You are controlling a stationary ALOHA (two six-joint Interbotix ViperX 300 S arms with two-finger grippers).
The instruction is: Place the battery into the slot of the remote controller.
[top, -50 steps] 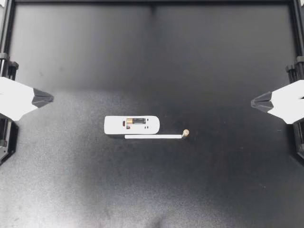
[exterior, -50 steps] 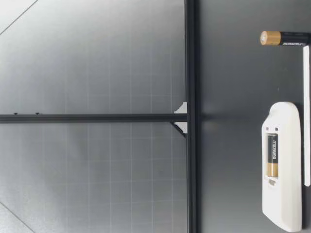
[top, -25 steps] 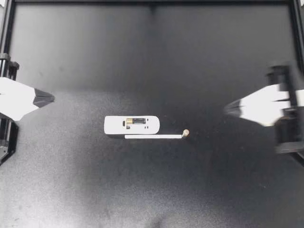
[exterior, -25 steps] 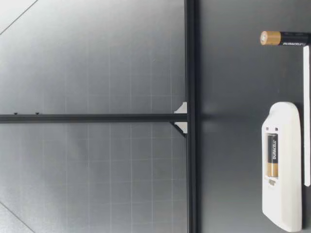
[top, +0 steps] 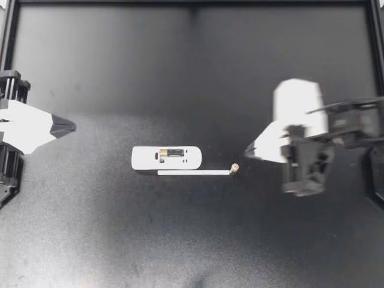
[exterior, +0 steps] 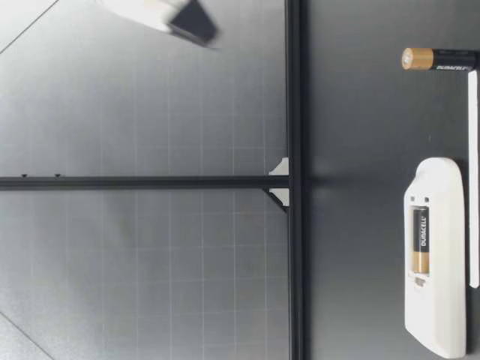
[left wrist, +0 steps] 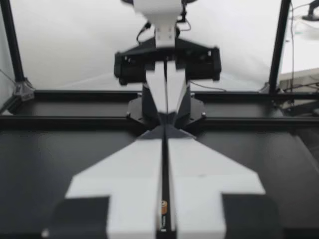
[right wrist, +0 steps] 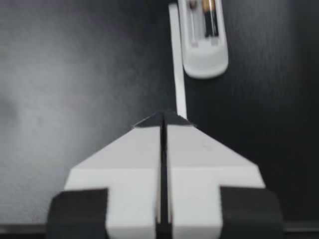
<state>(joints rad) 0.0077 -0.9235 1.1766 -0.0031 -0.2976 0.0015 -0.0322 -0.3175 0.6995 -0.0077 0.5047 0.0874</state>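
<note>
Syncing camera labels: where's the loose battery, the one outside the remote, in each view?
Top: loose battery stands at the white strip's end, ahead of my right gripper.
Low: battery upright, beside that strip end.
Left wrist: a gold speck ahead of my left gripper; cannot tell which battery.
Right wrist: not visible; the strip disappears behind the gripper.
Landmark: the white strip.

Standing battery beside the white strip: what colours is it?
The standing battery has a black body and a copper-gold top; clearest in the low view.

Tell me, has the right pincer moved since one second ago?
Yes. In the top view, the right pincer has come inward from the table's right edge, toward the loose battery.
</note>
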